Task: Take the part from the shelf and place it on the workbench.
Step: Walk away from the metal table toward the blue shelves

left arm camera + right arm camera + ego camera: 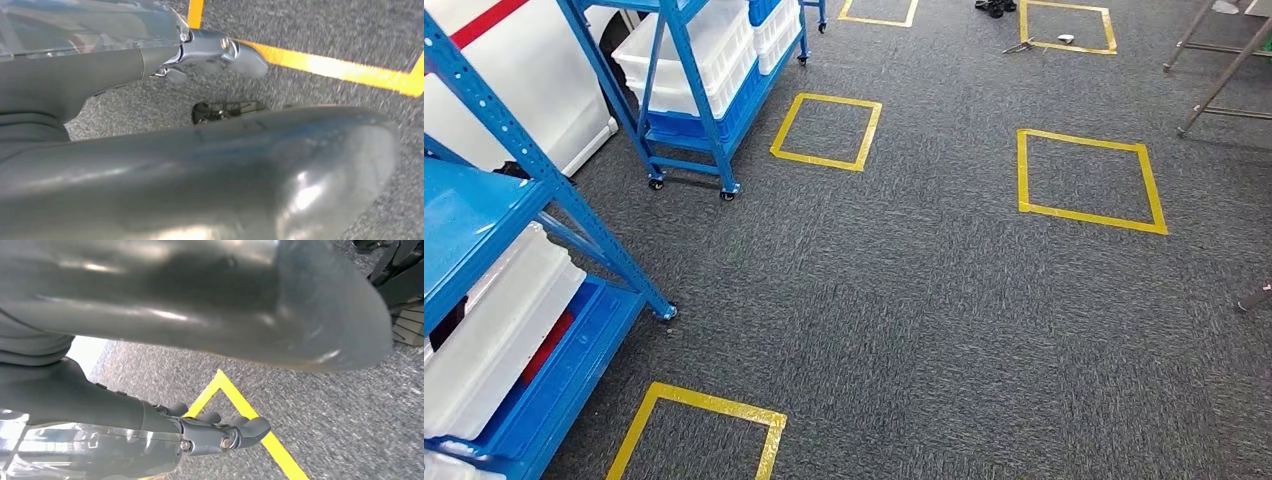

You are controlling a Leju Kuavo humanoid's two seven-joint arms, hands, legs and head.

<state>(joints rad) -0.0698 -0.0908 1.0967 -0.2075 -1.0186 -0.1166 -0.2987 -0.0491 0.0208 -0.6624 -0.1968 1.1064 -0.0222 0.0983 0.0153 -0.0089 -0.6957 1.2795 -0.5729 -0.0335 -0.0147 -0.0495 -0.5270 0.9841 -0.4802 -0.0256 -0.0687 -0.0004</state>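
Note:
A blue metal shelf (494,190) stands close on my left, with a white crate (494,330) on its lower level. I cannot tell which item is the part. My left hand (115,70) hangs over grey carpet, its fingers (235,52) apart from the thick thumb (250,170) and nothing between them. My right hand (100,410) hangs the same way, its dark fingers (245,430) loosely extended below the thumb (225,300) and empty.
A second blue shelf on casters (694,110) holds white crates (694,50) further back on the left. Yellow tape squares (1089,180) mark the grey carpet ahead, one (704,425) near my feet. Metal stand legs (1224,80) rise at the far right.

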